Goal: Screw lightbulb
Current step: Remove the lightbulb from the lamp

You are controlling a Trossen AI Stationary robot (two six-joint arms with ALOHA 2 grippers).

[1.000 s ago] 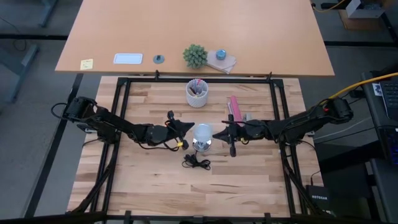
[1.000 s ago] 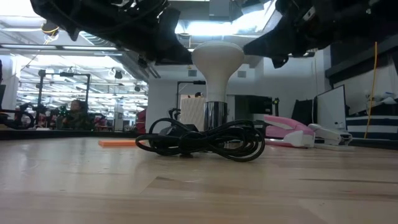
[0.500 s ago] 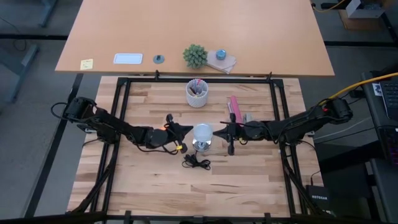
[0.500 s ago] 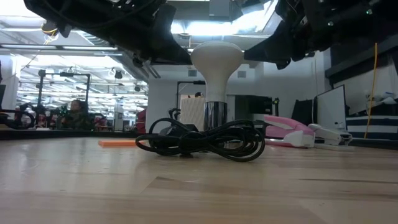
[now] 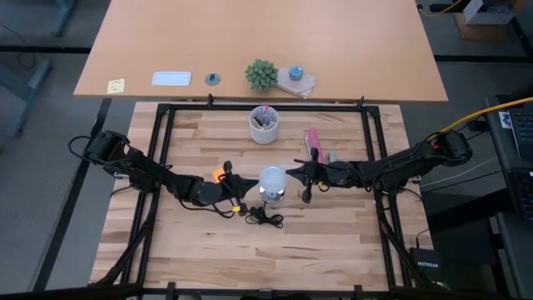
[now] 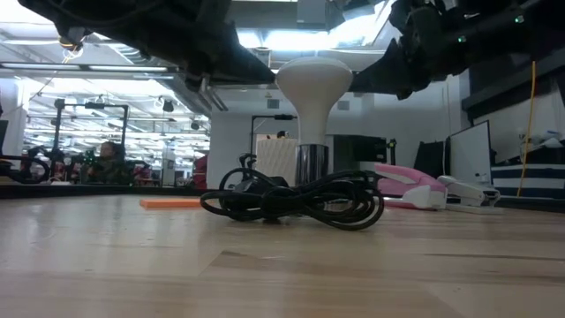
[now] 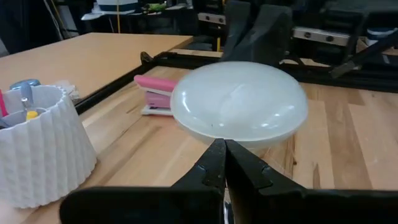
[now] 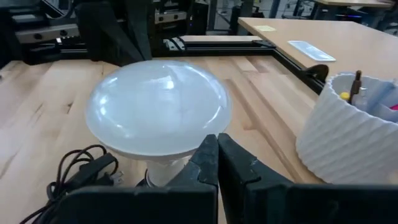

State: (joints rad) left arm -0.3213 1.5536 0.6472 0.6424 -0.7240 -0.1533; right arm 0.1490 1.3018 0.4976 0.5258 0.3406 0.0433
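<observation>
**Both claws shut and empty beside the seated bulb**

I see the lightbulb (image 5: pixel 271 177) standing upright in the silvery fitting (image 6: pixel 311 162) near the middle of the table (image 5: pixel 333 242), wide end up, its black cord (image 6: pixel 291 200) bunched just in front. My left gripper (image 5: pixel 242 183) sits just beside the bulb on 1 side, and my right gripper (image 5: pixel 292 172) just beside it on the other. Both have their 2 fingers pressed fully together and hold nothing; the wrist views show each closed tip aimed at the bulb's underside.

As I judge it, the bulb looks seated, but I cannot tell whether it is threaded home. To turn it well, I would open 1 claw wide, close gently on the broad rim, and rotate about the upright axis without leaning. The other claw should steady the fitting low down, since the cord could drag it round.
</observation>
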